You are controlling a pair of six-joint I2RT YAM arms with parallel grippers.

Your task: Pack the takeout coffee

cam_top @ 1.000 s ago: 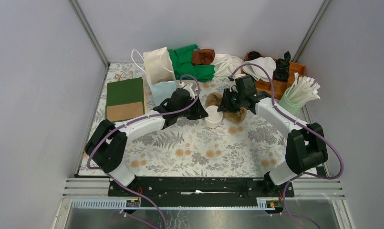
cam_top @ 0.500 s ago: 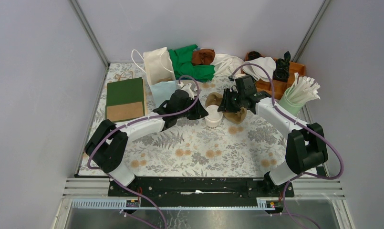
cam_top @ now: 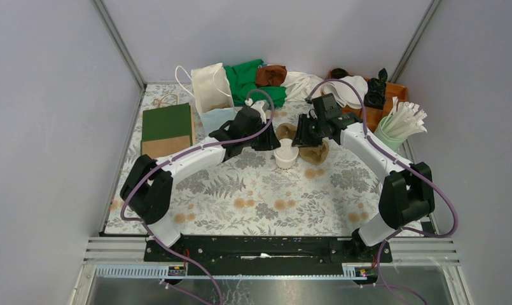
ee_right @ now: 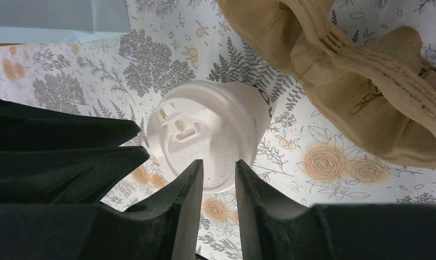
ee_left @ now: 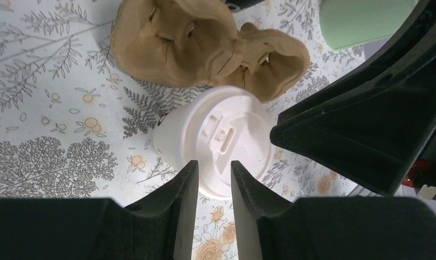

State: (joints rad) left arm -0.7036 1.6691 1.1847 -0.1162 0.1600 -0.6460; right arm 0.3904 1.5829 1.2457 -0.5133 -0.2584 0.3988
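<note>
The takeout coffee (cam_top: 285,153) is a pale cup with a white lid, upright on the flowered cloth. The brown pulp cup tray (cam_top: 315,154) lies just behind and to the right of it. My left gripper (cam_top: 269,141) hovers at the cup's left and my right gripper (cam_top: 301,138) at its right. In the left wrist view the fingertips (ee_left: 214,165) stand a narrow gap apart above the lid (ee_left: 218,130), with nothing between them. The right gripper (ee_right: 219,162) looks the same over the lid (ee_right: 205,132), beside the tray (ee_right: 367,70).
A white paper bag (cam_top: 210,86) and a light blue bag (cam_top: 216,117) stand at the back left, with green cloth (cam_top: 253,79) behind. A flat green and brown bag (cam_top: 166,130) lies left. A mint cup of white sticks (cam_top: 393,130) and a wooden tray (cam_top: 374,105) sit right.
Both grippers have drawn up and back from the cup's sides, and the left jaws have parted a little. The cup stays standing in the same place.
</note>
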